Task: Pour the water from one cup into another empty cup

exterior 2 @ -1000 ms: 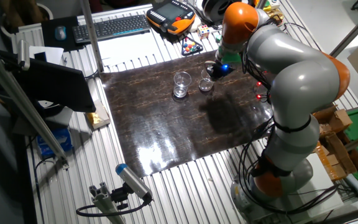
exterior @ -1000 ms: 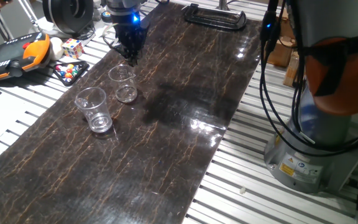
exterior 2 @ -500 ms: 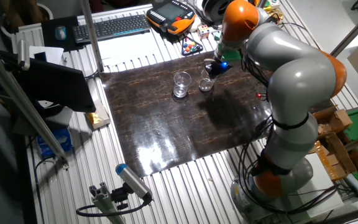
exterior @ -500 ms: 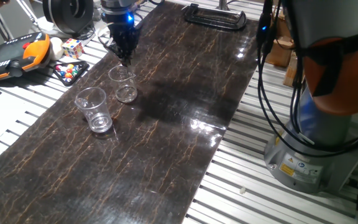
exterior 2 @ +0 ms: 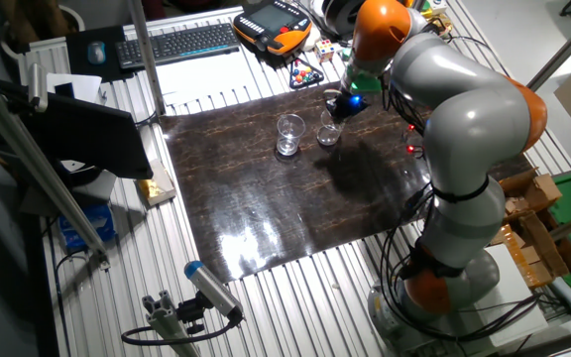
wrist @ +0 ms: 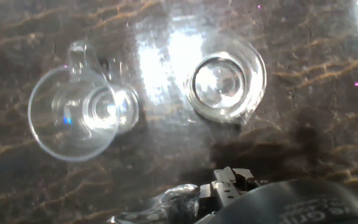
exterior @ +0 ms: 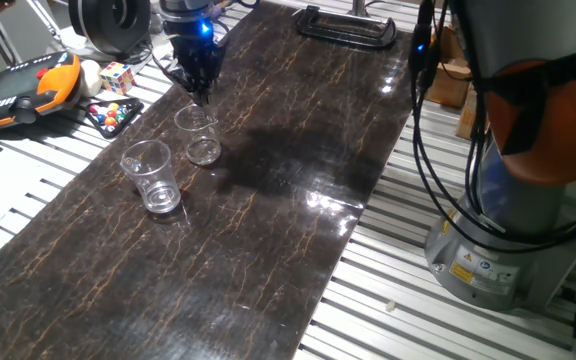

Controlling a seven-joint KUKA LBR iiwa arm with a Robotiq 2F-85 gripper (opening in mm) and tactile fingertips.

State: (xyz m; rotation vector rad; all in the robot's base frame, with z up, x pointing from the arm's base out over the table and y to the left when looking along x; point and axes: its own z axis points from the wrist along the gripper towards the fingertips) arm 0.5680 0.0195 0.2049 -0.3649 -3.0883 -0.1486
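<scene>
Two clear plastic cups stand upright on the dark marbled mat [exterior: 268, 200]. The taller, wider cup [exterior: 151, 176] [exterior 2: 289, 134] [wrist: 73, 115] stands nearer the mat's left edge. Water inside it cannot be made out. The shorter, narrower empty cup [exterior: 200, 135] [exterior 2: 329, 128] [wrist: 225, 78] stands close beside it. My gripper [exterior: 201, 88] [exterior 2: 338, 106] hovers just behind and above the shorter cup and touches neither one. Its dark fingers taper together, and the gap between them is not visible. In the hand view only a small piece of the hand shows at the bottom edge.
An orange and black pendant [exterior: 23, 85], a colour cube [exterior: 117, 77] and a tray of coloured balls [exterior: 111, 112] lie left of the mat. A black clamp [exterior: 346, 25] sits at the mat's far end. The arm's base [exterior: 508, 240] and cables stand to the right.
The gripper has shifted slightly left along the mat's far end, staying above and behind the shorter cup. Both cups stand where they were.
</scene>
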